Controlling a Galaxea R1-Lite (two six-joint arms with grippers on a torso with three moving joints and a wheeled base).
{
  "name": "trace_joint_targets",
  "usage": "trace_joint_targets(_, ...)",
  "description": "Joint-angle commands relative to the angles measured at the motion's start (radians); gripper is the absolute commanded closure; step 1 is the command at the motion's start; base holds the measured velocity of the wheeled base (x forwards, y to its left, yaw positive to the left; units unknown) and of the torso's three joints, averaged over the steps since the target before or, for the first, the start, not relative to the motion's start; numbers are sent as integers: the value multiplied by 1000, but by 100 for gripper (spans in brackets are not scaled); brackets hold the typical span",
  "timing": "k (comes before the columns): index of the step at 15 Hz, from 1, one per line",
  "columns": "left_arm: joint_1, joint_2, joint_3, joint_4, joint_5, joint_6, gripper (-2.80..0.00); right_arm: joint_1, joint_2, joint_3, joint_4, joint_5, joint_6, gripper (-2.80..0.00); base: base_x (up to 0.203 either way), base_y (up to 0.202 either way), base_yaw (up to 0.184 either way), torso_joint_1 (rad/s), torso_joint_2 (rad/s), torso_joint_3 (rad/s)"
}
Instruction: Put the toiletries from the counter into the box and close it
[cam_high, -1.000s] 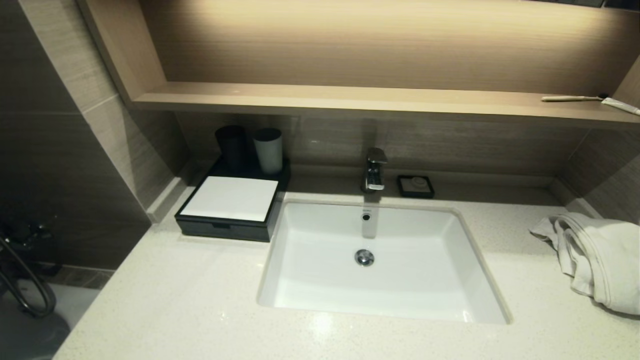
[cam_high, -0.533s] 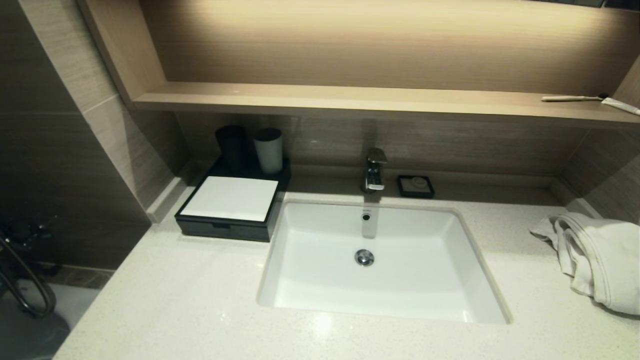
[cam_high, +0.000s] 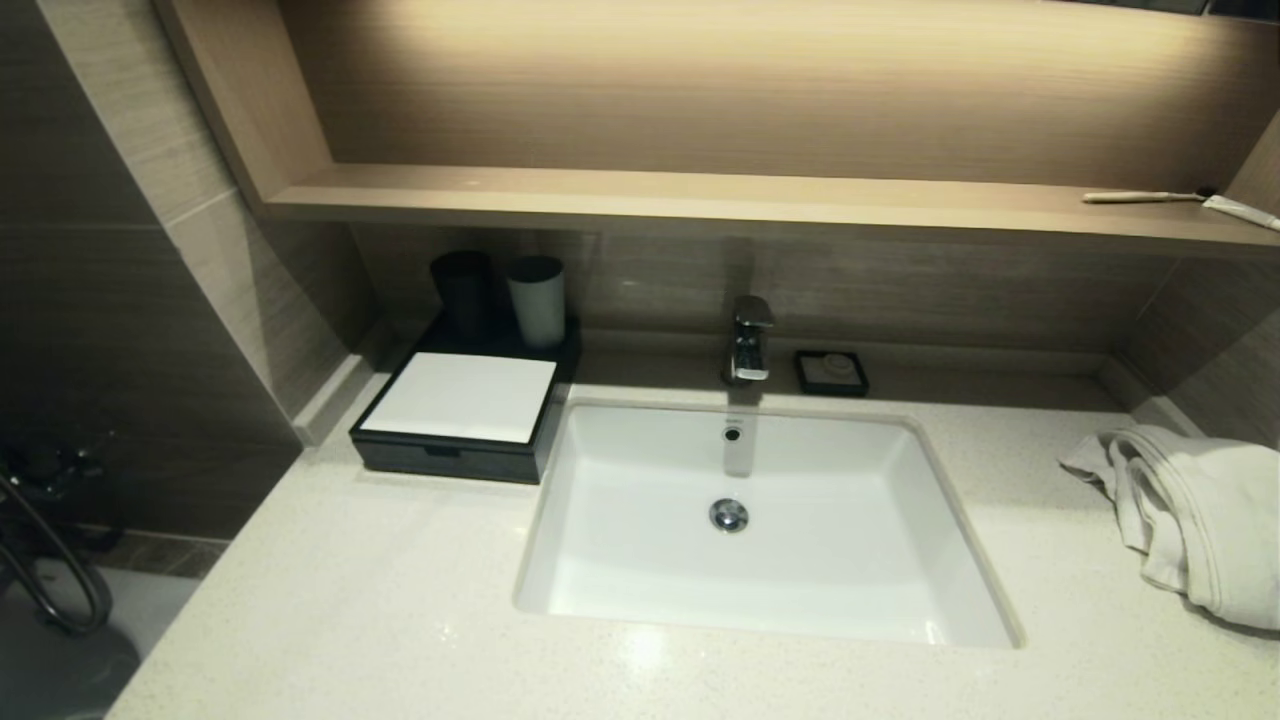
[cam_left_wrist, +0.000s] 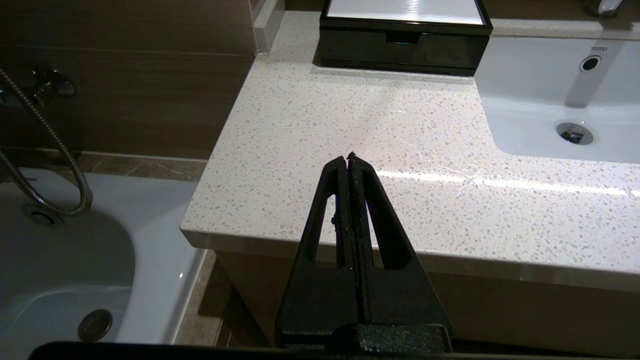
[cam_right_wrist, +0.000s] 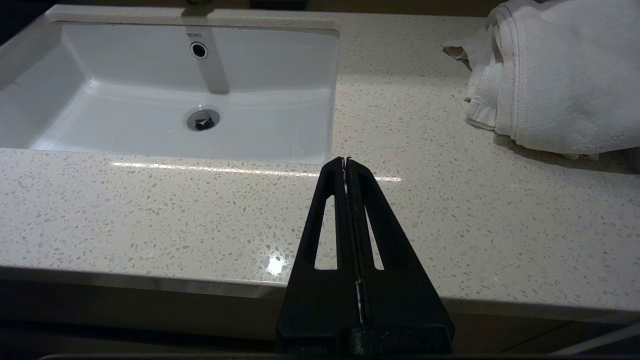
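Observation:
A black box with a white top stands closed on the counter left of the sink; it also shows in the left wrist view. A toothbrush and a small tube lie on the wooden shelf at the far right. My left gripper is shut and empty, above the counter's front left corner, well short of the box. My right gripper is shut and empty, above the counter's front edge right of the sink. Neither gripper shows in the head view.
A white sink with a chrome tap sits mid-counter. A black and a grey cup stand behind the box. A soap dish is by the tap. A crumpled white towel lies at the right. A bathtub lies left of the counter.

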Motion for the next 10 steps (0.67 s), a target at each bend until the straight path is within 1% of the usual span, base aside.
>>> trace_joint_targets(1, 0, 0, 0, 0, 0, 0, 0, 0, 0, 0, 0, 1, 0, 0, 0, 0, 0, 0, 0, 0)
trace_joint_targets(10, 1, 0, 0, 0, 0, 0, 0, 0, 0, 0, 0, 1, 0, 0, 0, 0, 0, 0, 0, 0)
